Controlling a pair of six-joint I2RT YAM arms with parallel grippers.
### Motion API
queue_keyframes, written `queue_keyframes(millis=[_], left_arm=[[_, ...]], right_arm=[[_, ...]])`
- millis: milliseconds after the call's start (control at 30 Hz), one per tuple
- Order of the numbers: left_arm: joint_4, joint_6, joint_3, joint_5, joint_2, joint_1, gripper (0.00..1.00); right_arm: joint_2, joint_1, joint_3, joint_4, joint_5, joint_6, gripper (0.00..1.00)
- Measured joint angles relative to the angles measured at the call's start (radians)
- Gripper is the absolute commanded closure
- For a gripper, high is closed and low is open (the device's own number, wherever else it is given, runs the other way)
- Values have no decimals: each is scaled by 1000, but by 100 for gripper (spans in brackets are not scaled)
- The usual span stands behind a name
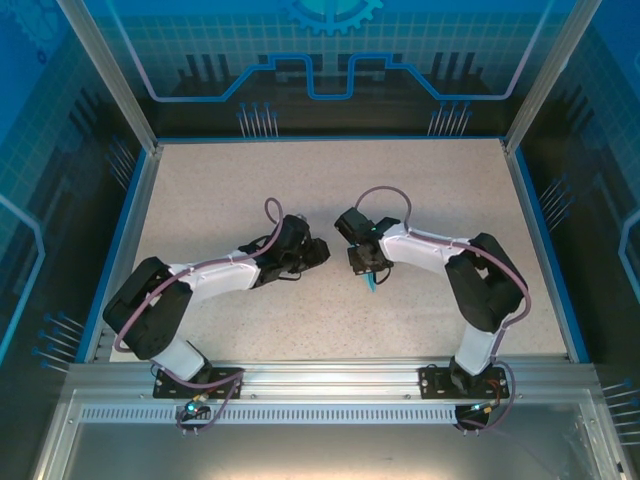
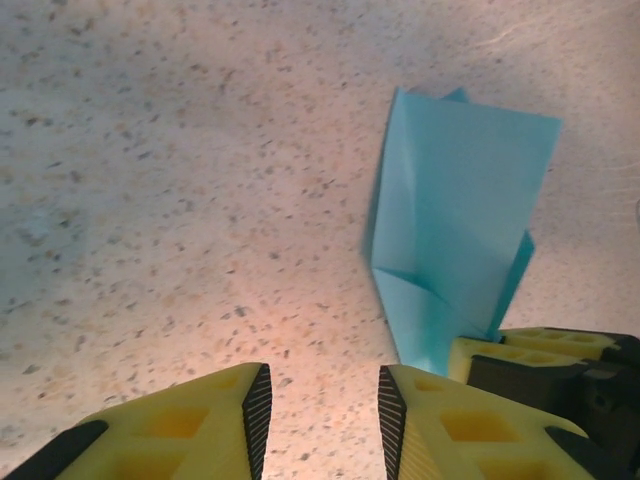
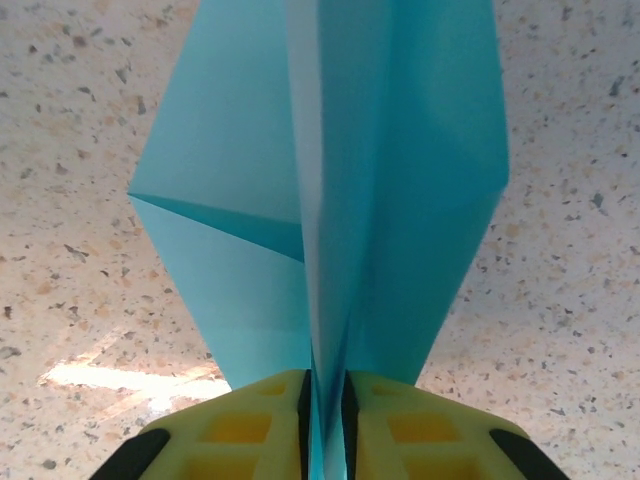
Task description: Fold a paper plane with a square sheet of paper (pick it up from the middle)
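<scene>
The square sheet of paper is folded into a light-blue paper plane [image 3: 320, 180] with a centre crease and angled flaps. My right gripper [image 3: 325, 400] is part open around its centre fold, and the plane sticks out ahead of the yellow fingers above the speckled table. From above, a sliver of the plane [image 1: 371, 285] pokes out under the right gripper [image 1: 368, 265] at mid-table. My left gripper [image 2: 323, 400] is open with bare table between its pads, just left of the plane [image 2: 455, 210]. In the overhead view the left gripper [image 1: 322, 250] faces the right one, a short gap apart.
The speckled table [image 1: 300, 190] is bordered by a blue rim and enclosure walls on the left, right and far sides. Both arm bases sit on the metal rail [image 1: 320, 380] at the near edge. The right gripper's yellow fingers [image 2: 540, 360] lie close beside my left finger.
</scene>
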Motion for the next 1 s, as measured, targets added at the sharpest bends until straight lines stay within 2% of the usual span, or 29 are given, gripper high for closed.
queue_keyframes(millis=[833,1000], left_arm=[[-42,2,-5,-9,0,0,62],[-55,3,-5,-9,0,0,62]], right_arm=[[100,26,42,-15,51,1,84],[100,25,41,-10,46,10,90]])
